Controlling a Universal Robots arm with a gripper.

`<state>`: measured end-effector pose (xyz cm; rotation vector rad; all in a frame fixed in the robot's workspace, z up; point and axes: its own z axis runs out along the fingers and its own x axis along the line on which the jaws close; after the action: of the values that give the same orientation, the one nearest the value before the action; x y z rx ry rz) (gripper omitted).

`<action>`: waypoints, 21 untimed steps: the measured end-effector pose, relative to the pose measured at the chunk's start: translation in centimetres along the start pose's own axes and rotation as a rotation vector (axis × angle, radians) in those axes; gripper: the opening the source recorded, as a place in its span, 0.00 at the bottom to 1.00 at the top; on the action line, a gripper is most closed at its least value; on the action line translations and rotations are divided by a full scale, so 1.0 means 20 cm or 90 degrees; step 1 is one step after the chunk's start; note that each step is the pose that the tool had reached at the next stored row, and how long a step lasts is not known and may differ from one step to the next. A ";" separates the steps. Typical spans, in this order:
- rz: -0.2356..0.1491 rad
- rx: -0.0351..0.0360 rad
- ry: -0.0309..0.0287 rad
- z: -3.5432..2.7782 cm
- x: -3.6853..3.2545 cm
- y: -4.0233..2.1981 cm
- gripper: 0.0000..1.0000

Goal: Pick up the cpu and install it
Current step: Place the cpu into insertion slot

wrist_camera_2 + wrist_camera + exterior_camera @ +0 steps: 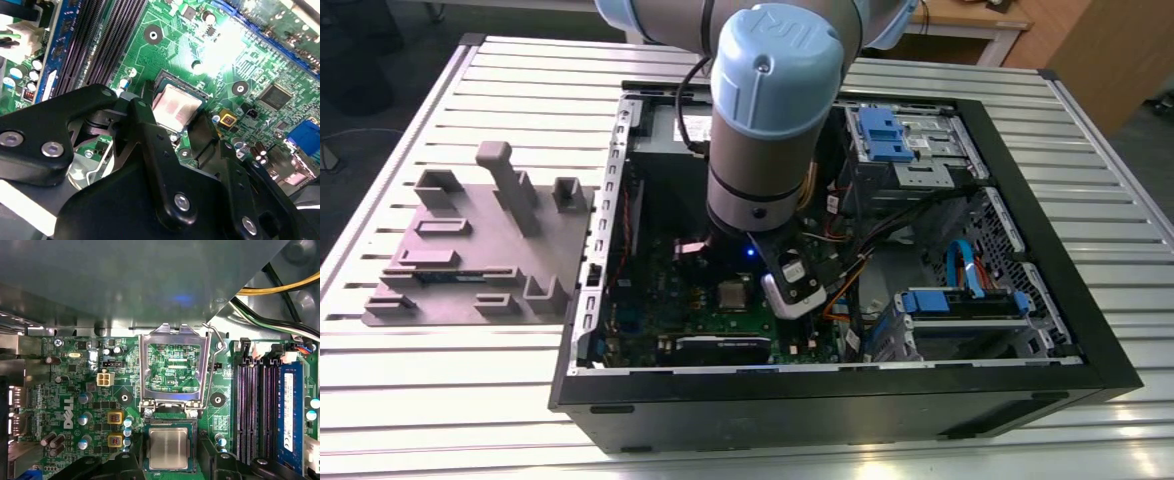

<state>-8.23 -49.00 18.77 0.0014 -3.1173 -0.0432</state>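
The jaws are spread apart, and nothing is gripped. In the second wrist view the gripper (173, 117) is placed astride the cpu (176, 105), which is seated in its socket (170, 78) on the green motherboard (172, 50).

The cpu (177, 105) lies in its socket (167, 76), close under the gripper (174, 115).

The cpu (168, 449), a small flat square chip with a dull silvery-grey metal top, lies level and face up. It is seated squarely inside the dark socket (169, 426) on the green motherboard (80, 390), just beside the socket's open metal frame (143, 365).
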 end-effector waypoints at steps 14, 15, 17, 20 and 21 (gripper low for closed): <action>0.000 -0.0033 0.0006 -0.010 -0.002 0.000 0.47; 0.001 -0.0034 0.0005 -0.010 -0.002 0.000 0.44; 0.003 -0.0038 0.0003 -0.009 -0.003 0.000 0.44; 0.005 -0.0041 0.0003 -0.009 -0.003 0.000 0.44; 0.006 -0.0041 0.0003 -0.009 -0.003 0.000 0.44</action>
<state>-8.17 -49.01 18.96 -0.0122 -3.1165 -0.0530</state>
